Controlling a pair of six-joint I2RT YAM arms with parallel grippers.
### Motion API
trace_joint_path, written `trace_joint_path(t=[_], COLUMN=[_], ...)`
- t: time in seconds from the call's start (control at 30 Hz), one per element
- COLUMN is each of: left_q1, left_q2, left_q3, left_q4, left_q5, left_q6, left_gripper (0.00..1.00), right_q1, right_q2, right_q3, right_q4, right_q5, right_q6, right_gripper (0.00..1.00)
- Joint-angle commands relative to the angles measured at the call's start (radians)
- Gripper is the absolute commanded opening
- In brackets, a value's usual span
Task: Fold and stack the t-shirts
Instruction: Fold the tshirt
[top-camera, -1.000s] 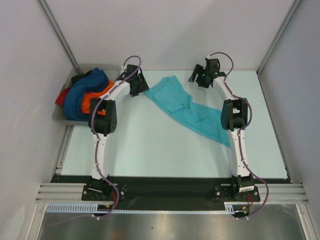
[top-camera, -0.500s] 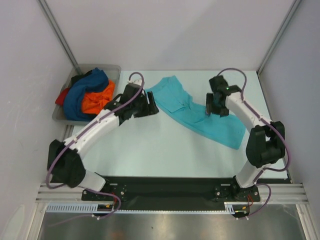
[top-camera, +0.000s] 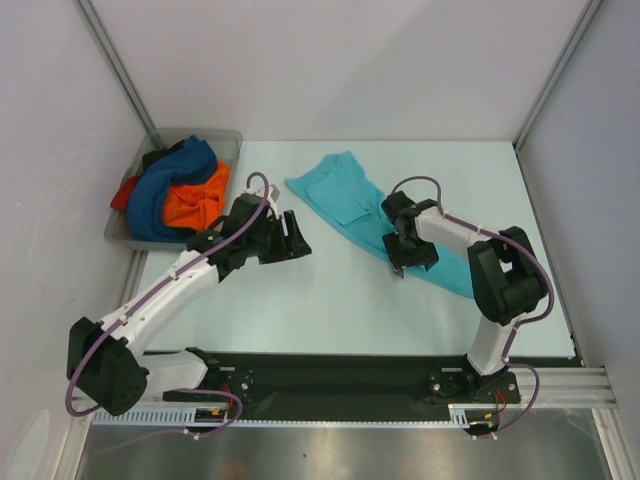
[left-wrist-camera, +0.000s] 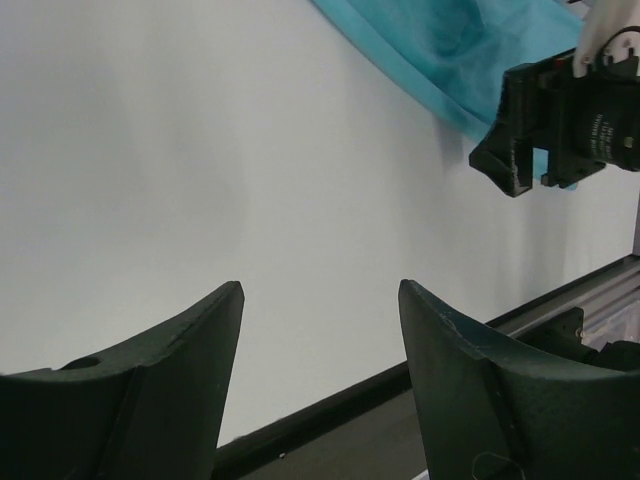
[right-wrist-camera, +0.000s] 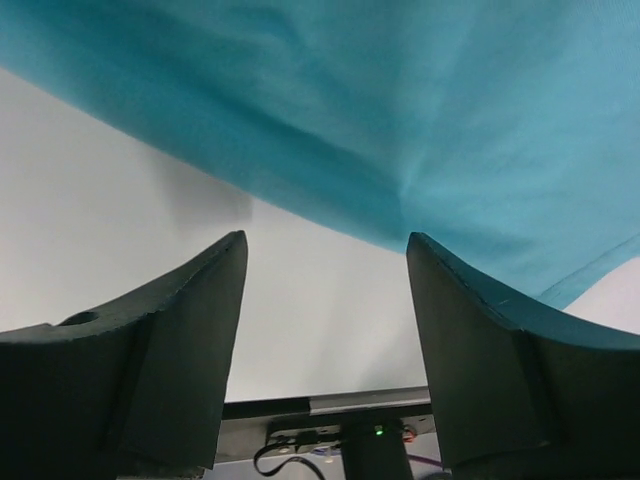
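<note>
A turquoise t-shirt (top-camera: 352, 200) lies spread on the pale table, running from the back centre to the right. It shows in the right wrist view (right-wrist-camera: 380, 110) and in the left wrist view (left-wrist-camera: 450, 45). My right gripper (top-camera: 400, 262) is open and empty, low at the shirt's near edge. My left gripper (top-camera: 297, 238) is open and empty over bare table left of the shirt, apart from it. Dark blue (top-camera: 165, 190), orange (top-camera: 195, 200) and red (top-camera: 124, 195) t-shirts lie heaped in the grey tray (top-camera: 222, 139) at the back left.
White walls close in the back and both sides. A black strip and metal rail (top-camera: 340, 385) run along the table's near edge by the arm bases. The right gripper's body shows in the left wrist view (left-wrist-camera: 560, 110).
Both arms have swung forward from the back of the table. The left gripper moved towards the near centre; the right gripper came to the turquoise shirt's near edge.
</note>
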Motion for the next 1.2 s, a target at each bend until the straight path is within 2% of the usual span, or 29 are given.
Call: trace_joint_path(t=[0.0,0.17,0.23,0.37,0.43,0.67,0.9,0.93,1.07,1.17], left_q1=[0.002,0.005,0.005,0.005,0.005,0.022,0.126,0.141,0.238,0.29], left_q2=[-0.069,-0.094,-0.094,-0.101,-0.104,-0.078,-0.074,-0.071,-0.055,-0.028], left_q3=[-0.011,-0.017,-0.017,-0.015,-0.012,-0.015,-0.047,-0.049,-0.043,-0.023], left_q4=[-0.01,-0.041,-0.046,-0.059,-0.062,-0.055,-0.033,-0.03,-0.023,-0.006], left_q5=[0.02,0.006,0.011,0.011,0.003,0.014,0.064,0.072,0.089,0.103], left_q6=[0.003,0.018,0.023,0.03,0.044,0.055,0.086,0.095,0.133,0.158], left_gripper=[0.7,0.7,0.7,0.7,0.7,0.71,0.71,0.71,0.71,0.71], right_q1=[-0.004,0.002,0.002,0.02,0.039,0.164,0.353,0.402,0.503,0.552], right_q2=[0.017,0.046,0.058,0.06,0.043,0.031,0.072,0.083,0.15,0.218], right_q3=[0.021,-0.007,-0.01,-0.028,-0.054,-0.076,-0.001,0.011,0.099,0.185], right_q4=[0.025,0.043,0.049,0.058,0.061,0.012,-0.046,-0.041,0.032,0.093], right_q5=[0.006,0.086,0.081,0.026,-0.005,-0.046,-0.107,-0.168,-0.285,-0.362], right_q6=[-0.089,-0.199,-0.218,-0.21,-0.181,-0.01,0.325,0.363,0.547,0.612], right_gripper=[0.69,0.69,0.65,0.45,0.38,0.0,0.0,0.0,0.0,0.0])
